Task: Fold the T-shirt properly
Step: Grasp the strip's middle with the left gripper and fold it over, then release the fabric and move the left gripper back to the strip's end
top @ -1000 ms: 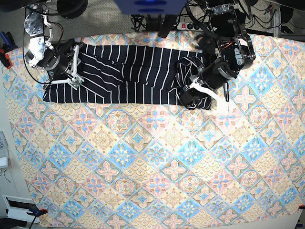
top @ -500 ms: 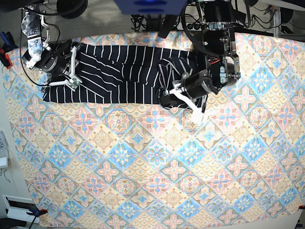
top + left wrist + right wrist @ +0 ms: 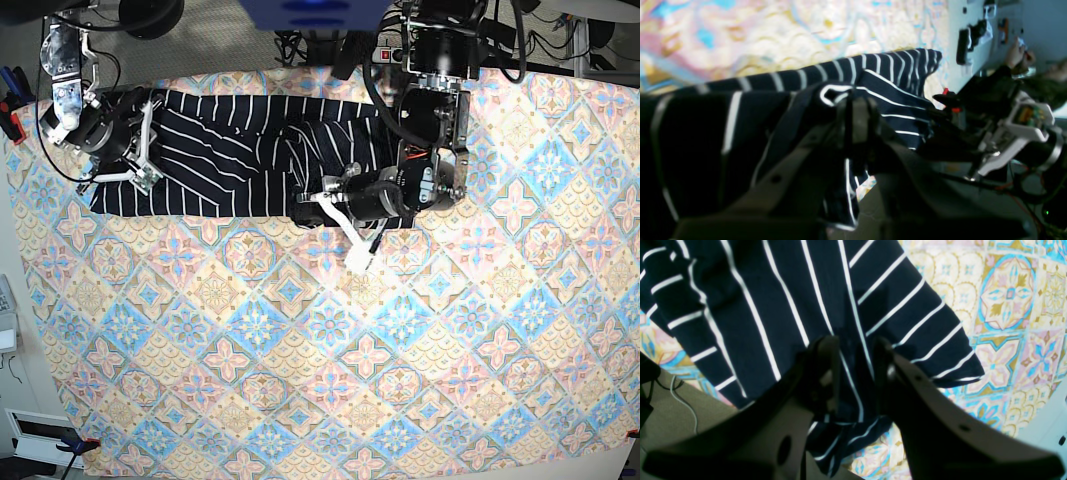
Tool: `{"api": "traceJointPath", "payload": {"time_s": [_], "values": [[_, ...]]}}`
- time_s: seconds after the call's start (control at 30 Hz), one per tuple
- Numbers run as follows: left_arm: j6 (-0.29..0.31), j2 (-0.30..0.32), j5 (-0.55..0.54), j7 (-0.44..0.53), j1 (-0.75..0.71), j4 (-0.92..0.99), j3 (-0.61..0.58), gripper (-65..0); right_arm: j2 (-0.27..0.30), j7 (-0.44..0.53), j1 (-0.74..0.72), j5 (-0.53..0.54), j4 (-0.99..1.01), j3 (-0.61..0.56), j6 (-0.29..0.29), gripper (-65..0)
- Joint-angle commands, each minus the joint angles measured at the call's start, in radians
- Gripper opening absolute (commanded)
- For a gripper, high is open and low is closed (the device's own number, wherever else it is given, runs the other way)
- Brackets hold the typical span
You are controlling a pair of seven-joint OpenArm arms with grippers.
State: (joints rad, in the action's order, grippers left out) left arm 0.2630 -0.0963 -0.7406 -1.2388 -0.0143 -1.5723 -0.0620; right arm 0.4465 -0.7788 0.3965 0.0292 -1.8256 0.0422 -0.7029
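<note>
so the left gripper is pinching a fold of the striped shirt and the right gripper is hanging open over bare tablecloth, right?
Not quite. The left gripper does pinch the T-shirt, but the right gripper is no empty one over the tablecloth: the right wrist view shows its jaws part open over striped fabric.

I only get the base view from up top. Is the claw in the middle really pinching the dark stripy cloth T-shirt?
Observer: Yes. In the left wrist view the left gripper is shut on a bunched fold of the black white-striped fabric T-shirt, and cloth hangs below its fingers.
Operator: And the other claw, by the edge?
Observer: The right wrist view shows the right gripper with its fingers apart over the shirt.
Operator: Is the shirt flat there?
Observer: No, it bunches up just behind the fingertips.
</note>
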Motion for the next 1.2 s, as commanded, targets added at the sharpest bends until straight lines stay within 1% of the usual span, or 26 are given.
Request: {"api": "traceJointPath", "payload": {"time_s": [0.0, 0.13, 0.27, 0.37, 0.4, 0.53, 0.57, 0.63, 0.7, 0.77, 0.8, 0.83, 0.87, 1.0, 1.07, 1.1, 1.17], "values": [[0.006, -0.004, -0.023, 0.008, 0.012, -0.017, 0.001, -65.0, 0.015, 0.012, -0.008, 0.004, -0.016, 0.008, 0.005, -48.1], [0.006, -0.004, -0.023, 0.008, 0.015, -0.017, 0.0, -65.0, 0.015, 0.011, -0.018, 0.004, -0.016, 0.009, 0.005, -48.1], [0.008, 0.02, -0.033, -0.014, 0.047, -0.017, -0.068, -58.4, 0.013, 0.005, -0.035, 0.004, -0.015, 0.009, 0.005, -48.1], [0.015, 0.023, -0.033, -0.025, 0.066, -0.017, -0.109, -56.2, 0.013, 0.005, -0.035, 0.004, -0.015, 0.009, 0.005, -48.1], [0.029, 0.03, -0.033, -0.026, 0.067, -0.017, -0.115, -55.7, 0.013, 0.005, -0.035, 0.004, -0.015, 0.009, 0.005, -48.1], [0.115, 0.039, -0.033, -0.026, 0.067, -0.021, -0.115, -55.7, 0.013, 0.005, -0.035, 0.004, -0.015, 0.009, 0.005, -48.1], [0.129, 0.048, -0.035, -0.026, 0.067, -0.024, -0.115, -55.7, 0.013, 0.005, -0.035, 0.004, -0.015, 0.009, 0.005, -48.1], [0.137, 0.069, -0.035, -0.022, 0.064, -0.053, -0.104, -55.7, 0.013, 0.005, -0.035, 0.004, -0.015, 0.009, 0.005, -48.1], [0.137, 0.106, -0.035, -0.022, 0.057, -0.102, -0.052, -55.7, 0.013, 0.005, -0.035, 0.004, -0.015, 0.009, 0.005, -48.1], [0.137, 0.143, -0.037, -0.022, 0.017, -0.141, 0.021, -55.6, 0.013, 0.005, -0.035, 0.004, -0.015, 0.009, 0.005, -48.1], [0.137, 0.165, -0.043, -0.022, 0.0, -0.156, 0.054, -54.4, 0.011, 0.005, -0.035, 0.004, -0.015, 0.009, 0.005, -48.0], [0.137, 0.192, -0.055, -0.022, -0.014, -0.168, 0.078, -52.6, 0.01, 0.005, -0.035, 0.004, -0.015, 0.009, 0.005, -48.0], [0.135, 0.228, -0.075, -0.022, -0.034, -0.181, 0.103, -49.3, 0.01, 0.005, -0.035, 0.004, -0.015, 0.009, 0.005, -48.0], [0.135, 0.332, -0.161, -0.022, -0.143, -0.259, 0.204, -35.6, 0.008, 0.005, -0.035, 0.004, -0.015, 0.009, 0.005, -48.0], [0.135, 0.363, -0.196, -0.022, -0.189, -0.265, 0.268, -30.4, 0.008, 0.005, -0.035, 0.004, -0.015, 0.009, 0.005, -48.0], [0.137, 0.369, -0.201, -0.02, -0.203, -0.264, 0.294, -29.0, 0.008, 0.005, -0.035, 0.004, -0.015, 0.009, 0.005, -48.0], [0.137, 0.37, -0.204, -0.02, -0.224, -0.247, 0.336, -29.1, 0.008, 0.005, -0.035, 0.004, -0.015, 0.009, 0.005, -48.0]]}}
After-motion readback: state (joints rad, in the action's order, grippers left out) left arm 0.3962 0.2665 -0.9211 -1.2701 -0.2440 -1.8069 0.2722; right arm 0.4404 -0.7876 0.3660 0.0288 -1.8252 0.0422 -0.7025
